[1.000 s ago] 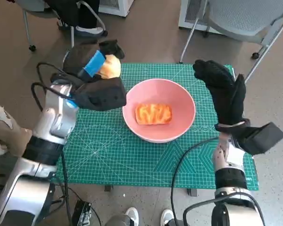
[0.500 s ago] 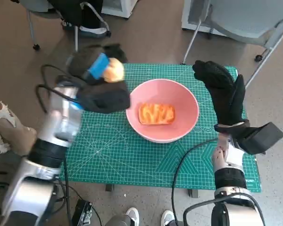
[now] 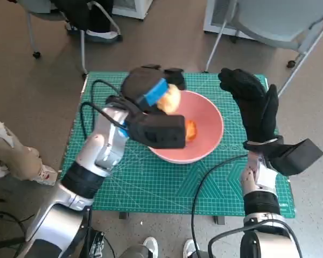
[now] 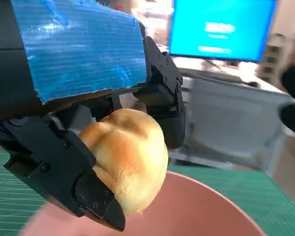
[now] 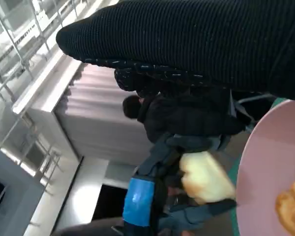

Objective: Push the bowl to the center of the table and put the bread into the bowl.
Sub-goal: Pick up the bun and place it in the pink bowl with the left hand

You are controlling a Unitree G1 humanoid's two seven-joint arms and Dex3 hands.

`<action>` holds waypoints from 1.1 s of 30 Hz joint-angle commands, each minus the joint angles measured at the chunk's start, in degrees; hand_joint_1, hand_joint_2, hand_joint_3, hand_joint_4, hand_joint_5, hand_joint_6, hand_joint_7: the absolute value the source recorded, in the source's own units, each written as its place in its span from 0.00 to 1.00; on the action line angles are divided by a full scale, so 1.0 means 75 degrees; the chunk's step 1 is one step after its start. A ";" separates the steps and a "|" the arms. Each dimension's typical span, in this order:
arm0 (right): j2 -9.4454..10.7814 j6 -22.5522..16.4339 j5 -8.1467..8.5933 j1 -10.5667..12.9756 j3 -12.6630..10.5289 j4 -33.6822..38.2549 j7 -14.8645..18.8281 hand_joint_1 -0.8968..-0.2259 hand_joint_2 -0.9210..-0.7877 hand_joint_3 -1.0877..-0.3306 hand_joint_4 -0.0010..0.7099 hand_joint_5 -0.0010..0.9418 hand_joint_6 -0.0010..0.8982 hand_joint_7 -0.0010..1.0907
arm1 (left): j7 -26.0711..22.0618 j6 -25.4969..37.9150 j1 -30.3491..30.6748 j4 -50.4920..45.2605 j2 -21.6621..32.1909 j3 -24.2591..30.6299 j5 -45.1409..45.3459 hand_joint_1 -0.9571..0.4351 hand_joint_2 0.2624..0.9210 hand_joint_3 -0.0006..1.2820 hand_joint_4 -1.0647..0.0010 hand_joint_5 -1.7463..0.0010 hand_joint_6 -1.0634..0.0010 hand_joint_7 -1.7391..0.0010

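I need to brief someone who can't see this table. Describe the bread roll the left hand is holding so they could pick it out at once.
On the green cutting mat stands a pink bowl. Over the bowl's rim, the blue-taped left hand grips a round, pale golden roll. Unlike the flat, orange-swirled pastry lying inside the bowl, it is smooth, plump and held in the air.

This is looking like an office or robotics lab. A small counter is wearing a green gridded cutting mat (image 3: 151,183), standing on a plain brown floor (image 3: 32,91). Grey office chairs (image 3: 280,21) on wheeled legs are sitting behind it, a monitor (image 4: 221,27) is glowing blue in the background, and loose black cables (image 3: 204,188) are trailing down off the counter's near edge.
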 commanded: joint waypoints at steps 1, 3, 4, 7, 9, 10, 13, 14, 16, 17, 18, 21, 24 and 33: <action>-0.0018 0.0041 0.0021 0.0193 -0.0020 0.0007 0.0080 0.32 0.00 0.40 0.23 0.00 0.05 0.44 | 0.0013 -0.0272 -0.0273 0.0387 -0.0034 0.0052 -0.0094 0.69 0.99 0.02 0.29 0.32 0.34 0.43; -0.0034 0.0046 0.0015 0.0203 -0.0025 -0.0012 0.0067 0.32 0.00 0.40 0.23 0.00 0.05 0.44 | 0.0017 -0.0342 -0.0316 0.0511 -0.0061 0.0066 -0.0128 0.69 0.98 0.02 0.29 0.32 0.34 0.43; -0.0042 0.0054 0.0013 0.0210 -0.0028 -0.0027 0.0059 0.33 0.00 0.40 0.23 0.00 0.05 0.44 | 0.0020 -0.0354 -0.0340 0.0574 -0.0079 0.0066 -0.0134 0.69 0.98 0.02 0.29 0.32 0.34 0.43; -0.0062 0.0074 0.0008 0.0238 -0.0031 -0.0083 0.0032 0.33 0.00 0.40 0.23 0.00 0.05 0.44 | 0.0047 -0.0378 -0.0398 0.0735 -0.0119 0.0053 -0.0134 0.69 0.98 0.02 0.28 0.32 0.34 0.43; -0.0071 0.0082 0.0001 0.0254 -0.0033 -0.0110 0.0013 0.33 0.00 0.40 0.23 0.00 0.05 0.44 | 0.0069 -0.0394 -0.0433 0.0837 -0.0139 0.0051 -0.0132 0.69 0.98 0.02 0.28 0.32 0.34 0.43; -0.0073 0.0085 -0.0003 0.0262 -0.0035 -0.0119 0.0000 0.33 0.00 0.40 0.23 0.00 0.05 0.44 | 0.0088 -0.0406 -0.0455 0.0908 -0.0154 0.0052 -0.0133 0.69 0.98 0.02 0.28 0.32 0.34 0.43; -0.0071 0.0097 -0.0018 0.0269 -0.0036 -0.0133 -0.0035 0.32 0.00 0.40 0.24 0.01 0.05 0.44 | 0.0126 -0.0435 -0.0512 0.1072 -0.0189 0.0058 -0.0137 0.69 0.98 0.02 0.28 0.32 0.34 0.43; -0.0067 0.0098 -0.0023 0.0275 -0.0034 -0.0142 -0.0047 0.32 0.00 0.40 0.24 0.01 0.05 0.44 | 0.0129 -0.0438 -0.0525 0.1114 -0.0204 0.0059 -0.0142 0.69 0.98 0.02 0.28 0.32 0.34 0.43; -0.0060 0.0097 -0.0036 0.0277 -0.0030 -0.0146 -0.0070 0.32 0.00 0.40 0.24 0.01 0.05 0.44 | 0.0122 -0.0450 -0.0559 0.1214 -0.0238 0.0068 -0.0169 0.69 0.98 0.02 0.28 0.32 0.34 0.43; -0.0057 0.0097 -0.0041 0.0279 -0.0028 -0.0149 -0.0079 0.32 0.00 0.40 0.24 0.01 0.05 0.44 | 0.0113 -0.0455 -0.0575 0.1259 -0.0255 0.0073 -0.0184 0.69 0.98 0.02 0.28 0.33 0.34 0.43; -0.0055 0.0098 -0.0045 0.0276 -0.0026 -0.0147 -0.0087 0.32 0.00 0.40 0.24 0.01 0.05 0.44 | 0.0109 -0.0465 -0.0590 0.1298 -0.0263 0.0078 -0.0195 0.69 0.98 0.02 0.28 0.33 0.34 0.43; -0.0043 0.0103 -0.0063 0.0273 -0.0013 -0.0165 -0.0132 0.33 0.00 0.40 0.24 0.00 0.05 0.44 | -0.0005 -0.0458 -0.0605 0.1392 -0.0311 0.0118 -0.0307 0.69 0.99 0.02 0.30 0.31 0.33 0.44; -0.0041 0.0116 -0.0070 0.0257 -0.0003 -0.0177 -0.0156 0.33 0.00 0.40 0.24 0.00 0.05 0.44 | -0.0478 -0.0359 -0.0557 0.1407 -0.0257 0.0087 -0.0421 0.69 0.99 0.11 0.39 0.26 0.50 0.33; -0.0041 0.0108 -0.0082 0.0252 0.0024 -0.0237 -0.0196 0.34 0.00 0.40 0.24 0.00 0.05 0.44 | -0.2514 -0.0004 -0.0729 0.1137 0.0056 0.0015 -0.0714 0.47 0.72 0.06 0.96 0.97 0.89 0.93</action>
